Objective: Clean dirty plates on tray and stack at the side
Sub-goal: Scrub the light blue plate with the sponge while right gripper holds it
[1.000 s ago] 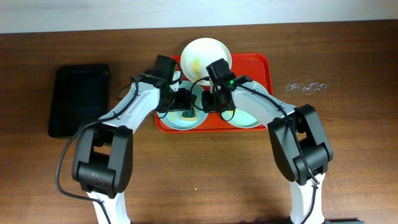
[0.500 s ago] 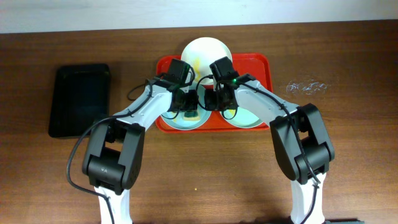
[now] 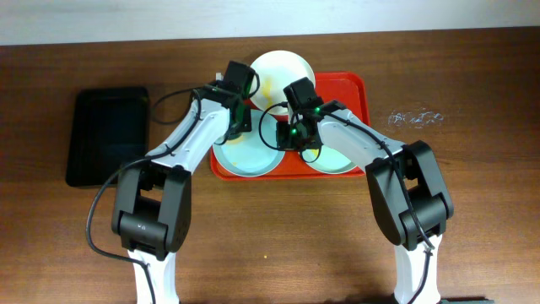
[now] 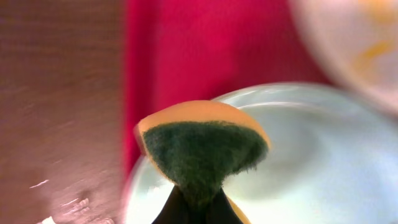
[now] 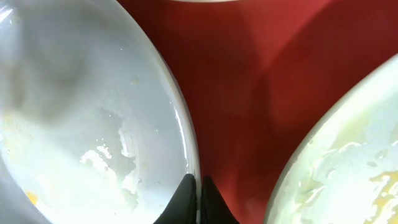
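**Tight quarters on the tray (image 3: 354, 93)**

Your left gripper (image 4: 198, 208) pinches a sponge (image 4: 202, 149) over the left mint plate (image 4: 311, 162). Your right gripper (image 5: 198, 198) nips that plate's rim. A bare red strip separates it from the right mint plate (image 5: 348, 155).

Dark brown wooden desk (image 3: 472, 219), grain running left to right. Red-orange tray (image 3: 359, 93) sits at the far middle. Smaller black tray (image 3: 108, 135) lies well apart to its left. Small clear crumpled scrap (image 3: 413, 116) lies right of the red-orange tray, not touching it.
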